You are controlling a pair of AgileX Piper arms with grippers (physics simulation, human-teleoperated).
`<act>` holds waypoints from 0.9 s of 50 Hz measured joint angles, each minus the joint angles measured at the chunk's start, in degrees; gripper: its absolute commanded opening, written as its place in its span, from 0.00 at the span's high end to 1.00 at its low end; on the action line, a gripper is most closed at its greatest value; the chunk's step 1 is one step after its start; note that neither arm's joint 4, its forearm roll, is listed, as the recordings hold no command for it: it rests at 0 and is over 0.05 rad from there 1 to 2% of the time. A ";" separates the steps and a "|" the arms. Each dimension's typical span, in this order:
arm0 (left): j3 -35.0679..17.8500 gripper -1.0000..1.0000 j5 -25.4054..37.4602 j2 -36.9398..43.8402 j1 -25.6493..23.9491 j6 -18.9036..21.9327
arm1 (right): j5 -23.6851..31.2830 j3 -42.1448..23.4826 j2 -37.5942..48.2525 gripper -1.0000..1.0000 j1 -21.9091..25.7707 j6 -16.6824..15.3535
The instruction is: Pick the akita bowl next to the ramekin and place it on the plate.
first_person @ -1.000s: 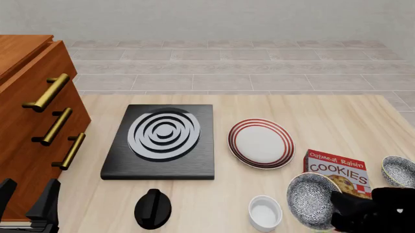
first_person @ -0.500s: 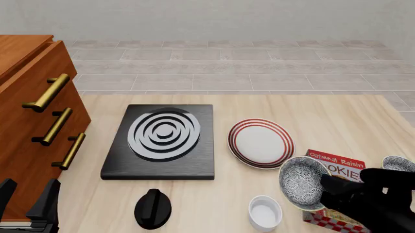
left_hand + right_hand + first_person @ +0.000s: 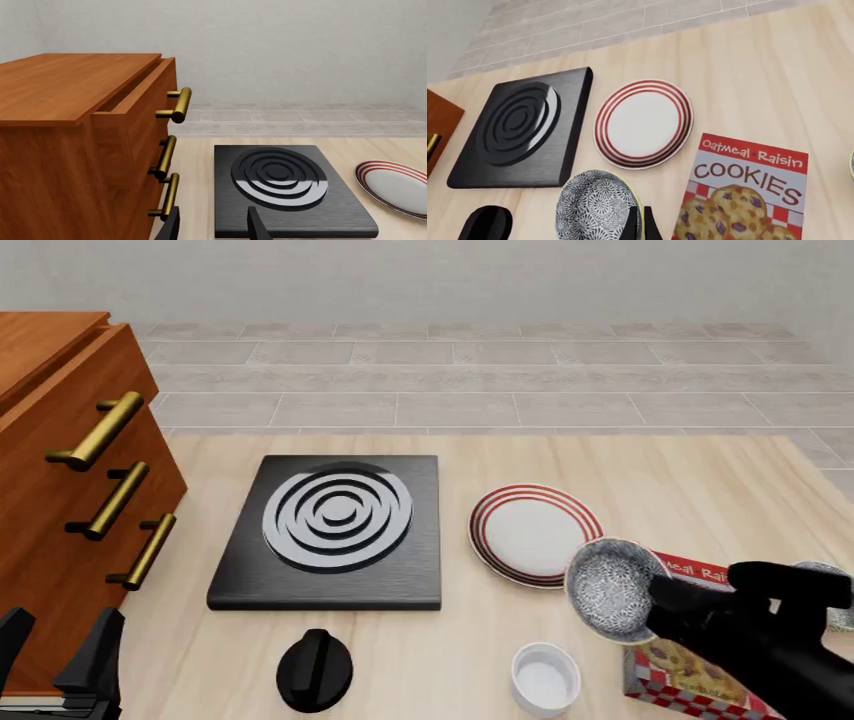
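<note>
A simulated kitchen: a light wooden table [image 3: 694, 480] carries a black stove [image 3: 331, 530] at centre, a red-ringed plate [image 3: 527, 533] and a cookie box [image 3: 740, 195]; a wooden drawer cabinet [image 3: 67, 480] stands at the left edge, with a tiled floor [image 3: 467, 380] across the top.

A high front camera looks down the table; all 3 views share the plate [image 3: 531, 532].

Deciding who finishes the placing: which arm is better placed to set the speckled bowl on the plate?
Right. Its pincer grips the akita bowl, lifted beside the plate. The left pincer sits open, far off by the drawers.
</note>
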 measured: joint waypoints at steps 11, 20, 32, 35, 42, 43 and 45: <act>0.00 0.00 0.00 0.00 0.00 0.00 | -3.94 -0.89 4.03 1.00 0.17 -0.04; 0.00 0.00 0.00 0.00 0.00 0.00 | -6.64 -1.65 7.12 1.00 -0.09 -0.37; 0.00 0.00 0.00 0.00 0.00 0.00 | -10.13 -2.86 11.38 1.00 -0.05 -0.61; 0.00 0.00 0.00 0.00 0.00 0.00 | -11.01 -3.20 12.48 1.00 0.08 -0.60; 0.00 0.00 0.00 0.00 0.00 0.00 | -12.90 -4.08 15.00 1.00 0.38 -0.61; 0.00 0.00 0.00 0.00 0.00 0.00 | -13.15 -4.19 15.35 1.00 0.40 -0.62; 0.00 0.00 0.00 0.00 0.00 0.00 | -13.65 -4.43 16.06 1.00 0.44 -0.63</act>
